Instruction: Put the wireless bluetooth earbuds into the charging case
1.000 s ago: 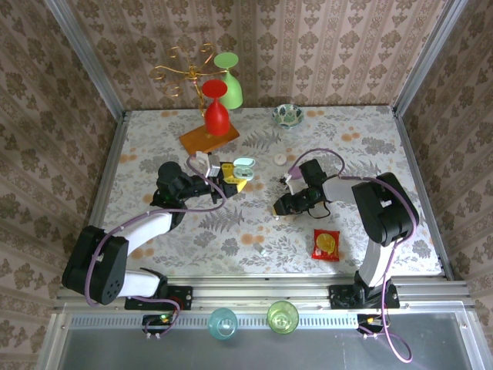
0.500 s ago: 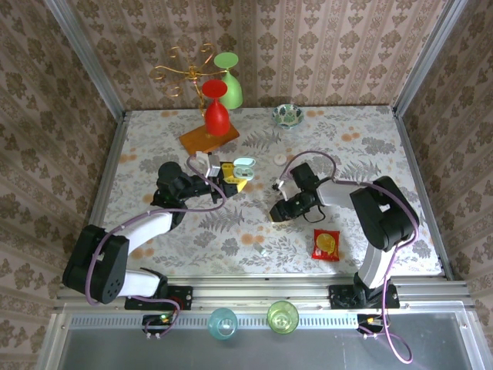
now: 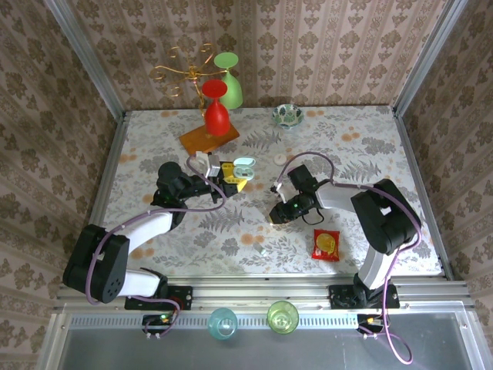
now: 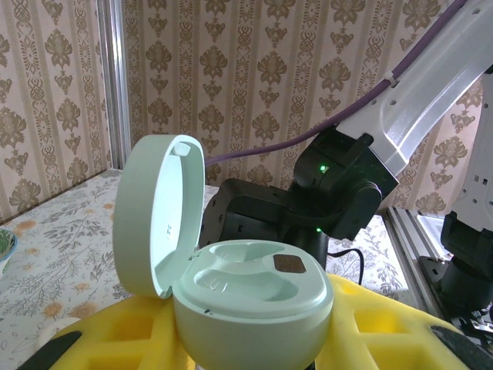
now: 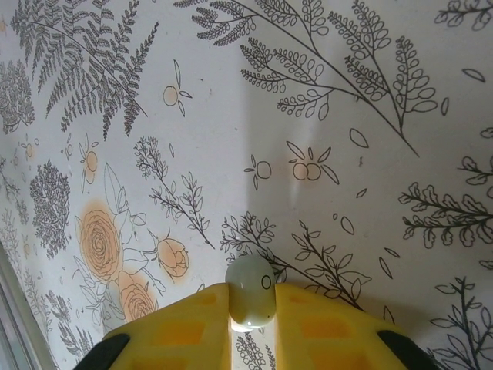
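Earbud (image 5: 250, 297) pinched in right gripper's (image 5: 250, 316) closed tips for carrying; left gripper (image 4: 250, 347) clamps charging case (image 4: 254, 301), lid open, steadying it.

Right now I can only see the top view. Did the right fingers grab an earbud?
Observer: Yes. In the right wrist view, the right fingers pinch a pale earbud between their tips.
Operator: Yay! Is the case open so it can go in?
Observer: Yes. The left wrist view shows the mint case with its lid swung up.
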